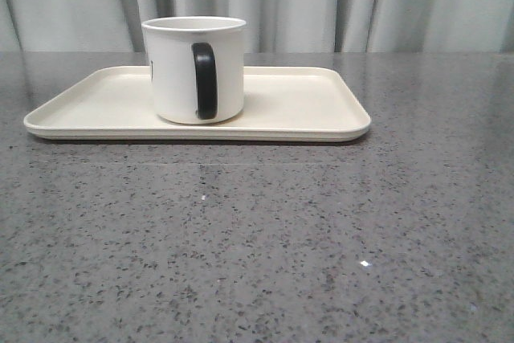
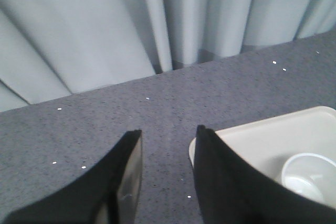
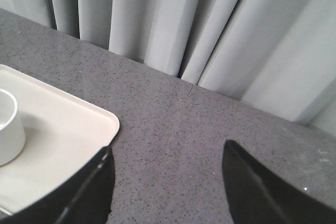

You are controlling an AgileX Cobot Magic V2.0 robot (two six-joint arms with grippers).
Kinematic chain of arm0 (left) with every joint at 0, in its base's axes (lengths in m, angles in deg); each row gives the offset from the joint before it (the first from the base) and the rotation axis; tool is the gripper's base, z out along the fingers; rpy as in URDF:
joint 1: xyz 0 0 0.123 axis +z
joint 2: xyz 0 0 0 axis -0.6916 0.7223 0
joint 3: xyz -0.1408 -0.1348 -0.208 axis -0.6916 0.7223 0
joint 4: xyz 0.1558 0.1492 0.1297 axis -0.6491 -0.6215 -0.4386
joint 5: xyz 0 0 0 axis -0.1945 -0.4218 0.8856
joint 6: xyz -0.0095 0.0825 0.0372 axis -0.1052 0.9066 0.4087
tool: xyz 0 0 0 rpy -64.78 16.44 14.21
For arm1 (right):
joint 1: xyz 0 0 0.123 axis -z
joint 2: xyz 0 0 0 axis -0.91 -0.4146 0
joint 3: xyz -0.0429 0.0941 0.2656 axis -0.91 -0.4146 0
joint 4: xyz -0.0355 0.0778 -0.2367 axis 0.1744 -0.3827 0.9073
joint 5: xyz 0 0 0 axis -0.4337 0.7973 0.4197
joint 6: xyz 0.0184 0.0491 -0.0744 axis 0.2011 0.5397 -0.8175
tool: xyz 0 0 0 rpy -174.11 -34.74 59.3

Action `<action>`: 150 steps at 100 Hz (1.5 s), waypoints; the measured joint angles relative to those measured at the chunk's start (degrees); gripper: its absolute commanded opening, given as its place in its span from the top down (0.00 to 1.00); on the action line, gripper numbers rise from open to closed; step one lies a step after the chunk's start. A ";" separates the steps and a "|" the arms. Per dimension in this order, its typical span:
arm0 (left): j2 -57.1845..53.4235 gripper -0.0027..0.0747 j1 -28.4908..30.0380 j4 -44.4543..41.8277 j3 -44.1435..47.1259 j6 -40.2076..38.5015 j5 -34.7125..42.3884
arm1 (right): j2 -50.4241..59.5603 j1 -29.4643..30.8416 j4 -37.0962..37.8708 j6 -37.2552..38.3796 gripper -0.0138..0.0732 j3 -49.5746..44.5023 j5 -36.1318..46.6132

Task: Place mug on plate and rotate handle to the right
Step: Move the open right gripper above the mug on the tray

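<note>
Mug (image 1: 193,70) already sitting mid-plate (image 1: 321,110), handle (image 1: 204,80) facing camera-side, both end effectors open and empty, so needs regrasping and twisting rightward.

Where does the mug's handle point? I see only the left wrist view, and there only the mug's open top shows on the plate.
Observer: In the front view the handle faces the camera, that is, toward the robot, not to the right.
Operator: Does the mug stand fully on the plate?
Observer: Yes. The mug stands upright on the plate, left of its middle.
Operator: And the right claw?
Observer: The right claw is open and empty, over the table beside a corner of the plate.
</note>
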 measured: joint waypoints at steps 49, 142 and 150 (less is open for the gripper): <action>-5.20 0.99 4.88 -1.82 0.00 -0.10 -0.37 | -6.63 0.00 -1.91 0.00 0.31 10.88 -0.84; -17.34 0.99 4.88 -4.26 23.91 0.13 2.71 | -41.28 -16.88 -9.90 0.21 0.31 42.80 -15.81; -18.15 0.99 4.88 -4.26 25.93 0.13 3.49 | -42.70 -17.57 -9.90 0.43 0.31 42.80 -16.23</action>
